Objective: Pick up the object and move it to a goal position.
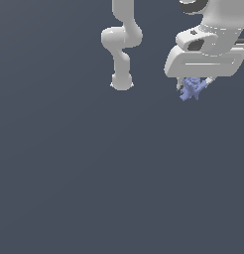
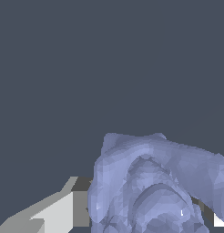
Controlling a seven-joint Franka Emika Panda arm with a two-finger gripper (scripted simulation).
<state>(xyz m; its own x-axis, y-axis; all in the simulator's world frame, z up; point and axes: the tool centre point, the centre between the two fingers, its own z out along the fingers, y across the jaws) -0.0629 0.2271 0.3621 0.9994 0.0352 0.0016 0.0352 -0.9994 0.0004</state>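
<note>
The object (image 1: 192, 89) is a tiny periwinkle-blue lumpy figurine with small spikes. In the exterior view it hangs under the white gripper (image 1: 194, 84) at the upper right, held between the fingers. The gripper is shut on it, and the fingers show below the hand, one on each side of the object. In the wrist view the object (image 2: 155, 182) fills the lower right of the picture, very close to the camera, with one white and grey finger (image 2: 59, 211) beside it. No goal marker shows in either view.
The arm's base and links (image 1: 122, 44) stand at the top middle of the exterior view. The rest is a plain dark grey-blue ground (image 1: 94, 173) with no other objects visible.
</note>
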